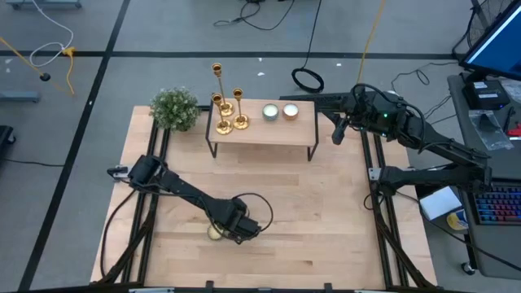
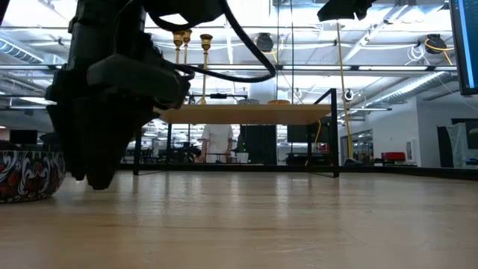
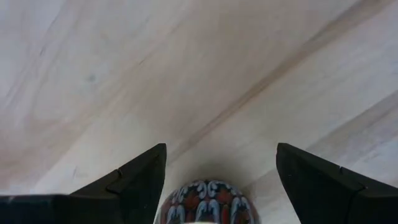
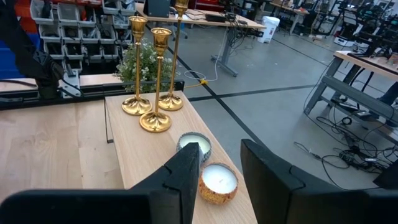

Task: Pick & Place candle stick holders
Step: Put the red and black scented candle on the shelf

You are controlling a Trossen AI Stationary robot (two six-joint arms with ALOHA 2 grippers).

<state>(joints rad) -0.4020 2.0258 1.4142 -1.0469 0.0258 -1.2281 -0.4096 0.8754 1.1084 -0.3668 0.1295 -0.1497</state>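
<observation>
High view: spread left claw (image 1: 218, 232) straddles patterned bowl (image 3: 205, 202) near table's (image 1: 326, 212) front edge.

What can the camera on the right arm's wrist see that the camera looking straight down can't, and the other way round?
Only the right wrist view shows the storage bins beyond the table. It also shows the right gripper from close by, jaws a little apart, holding nothing.

Only the high view shows the left gripper low over the near edge of the table, above a small patterned bowl, plus both whole arms.

Both show the three candle stick holders, the two candles in tins, the green plant and the small raised shelf.
</observation>
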